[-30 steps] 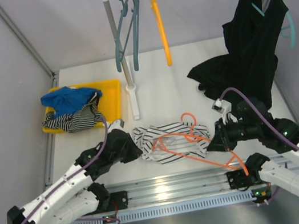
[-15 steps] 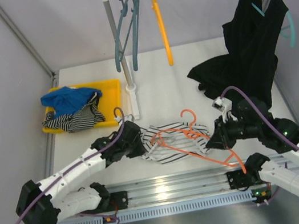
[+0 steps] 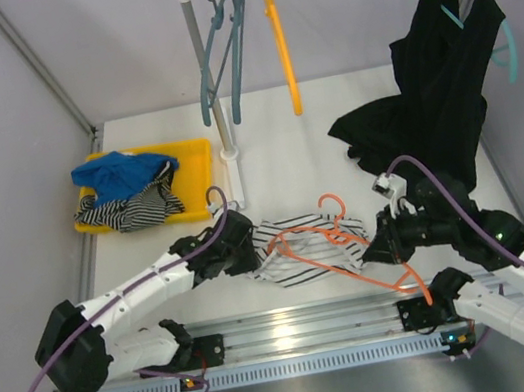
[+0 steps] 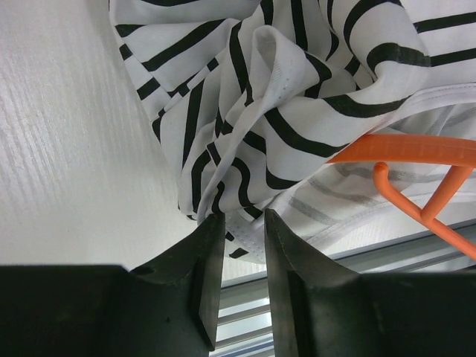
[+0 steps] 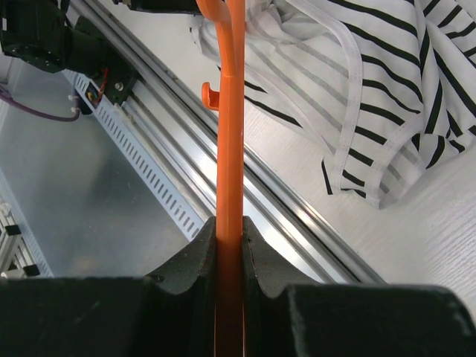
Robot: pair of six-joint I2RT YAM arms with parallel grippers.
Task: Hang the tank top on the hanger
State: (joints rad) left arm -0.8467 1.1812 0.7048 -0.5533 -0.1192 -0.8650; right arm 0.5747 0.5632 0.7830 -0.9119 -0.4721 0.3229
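Note:
The tank top (image 3: 280, 266) lies crumpled on the table between the two arms, white with thin black stripes (image 4: 297, 97) (image 5: 372, 97). The red-orange hanger (image 3: 330, 201) lies across it, its arm showing in the left wrist view (image 4: 416, 152). My left gripper (image 3: 248, 249) is at the top's left edge. Its jaws stand a little apart (image 4: 242, 217), the tips touching the fabric's hem with nothing clamped between them. My right gripper (image 3: 374, 245) is shut on the hanger's bar (image 5: 229, 149), which runs straight out from its fingers (image 5: 229, 222).
A yellow tray (image 3: 196, 157) at the back left holds a blue garment and a bolder striped one. The rack's post (image 3: 214, 93) stands behind the tank top, with teal hangers, a yellow-orange hanger (image 3: 283, 50) and a black garment (image 3: 437, 94). An aluminium rail (image 3: 295, 327) runs along the near edge.
My left arm has moved down and slightly right at the tank top's left edge, and its jaws have parted. The right gripper keeps its hold on the hanger.

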